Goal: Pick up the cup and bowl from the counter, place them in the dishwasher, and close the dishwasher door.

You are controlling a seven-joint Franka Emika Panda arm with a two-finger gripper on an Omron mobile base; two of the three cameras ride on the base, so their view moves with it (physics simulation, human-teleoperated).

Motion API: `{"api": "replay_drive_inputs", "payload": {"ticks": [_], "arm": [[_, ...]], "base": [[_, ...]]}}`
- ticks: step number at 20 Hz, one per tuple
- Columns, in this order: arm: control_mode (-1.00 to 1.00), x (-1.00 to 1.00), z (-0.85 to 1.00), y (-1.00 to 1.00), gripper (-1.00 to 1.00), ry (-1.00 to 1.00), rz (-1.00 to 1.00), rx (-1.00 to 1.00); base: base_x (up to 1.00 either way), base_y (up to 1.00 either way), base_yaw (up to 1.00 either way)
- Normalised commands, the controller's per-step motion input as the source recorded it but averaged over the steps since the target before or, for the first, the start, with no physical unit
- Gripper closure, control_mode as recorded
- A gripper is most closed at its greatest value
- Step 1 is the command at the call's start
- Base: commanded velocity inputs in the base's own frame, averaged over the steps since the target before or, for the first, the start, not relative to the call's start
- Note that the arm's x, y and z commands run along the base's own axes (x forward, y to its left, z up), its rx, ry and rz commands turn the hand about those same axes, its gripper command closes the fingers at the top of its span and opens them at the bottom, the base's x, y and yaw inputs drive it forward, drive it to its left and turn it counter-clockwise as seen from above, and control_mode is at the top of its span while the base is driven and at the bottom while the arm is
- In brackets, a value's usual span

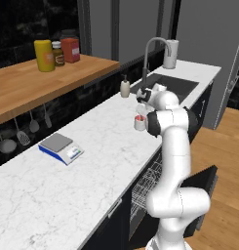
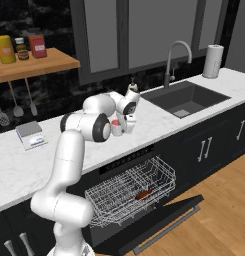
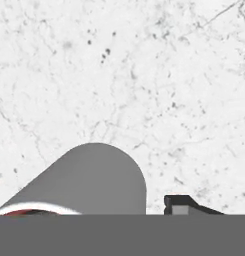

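Cup-pickup step: the pincer (image 2: 125, 121), its grip state unclear, hangs at the cup (image 1: 139, 122) on the counter (image 1: 67, 185); next, judged, a firm clench and lift toward the open dishwasher (image 2: 131, 192).

My gripper (image 2: 122, 129) pointed down at the cup (image 2: 115, 128) on the counter (image 2: 159, 122); jaw state could not be determined. The dishwasher door (image 2: 159, 220) lay folded down, the wire rack (image 2: 129, 192) was drawn out over it, and the bowl (image 2: 143, 194) rested in the rack. A soap bottle (image 2: 132, 89) stood beside the sink (image 2: 186, 98)
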Motion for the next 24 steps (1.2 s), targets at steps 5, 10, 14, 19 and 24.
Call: {"api": "replay_drive_inputs", "payload": {"ticks": [5, 10, 14, 19, 24], "arm": [[-1.0, -0.56, 0.0, -0.15, 1.0, 0.0, -0.09, 0.0], [-1.0, -0.81, 0.01, -0.4, 1.0, 0.0, -0.11, 0.0], [-1.0, -1.0, 0.23, -0.74, 1.0, -0.02, -0.13, 0.07], [-1.0, -1.0, 0.22, -0.96, 1.0, -0.06, -0.11, 0.1], [-1.0, -1.0, 0.03, -0.96, 1.0, -0.01, -0.1, 0.08]], "base": [[0.0, 0.0, 0.0], [0.0, 0.0, 0.0], [0.0, 0.0, 0.0], [0.0, 0.0, 0.0], [0.0, 0.0, 0.0]]}}
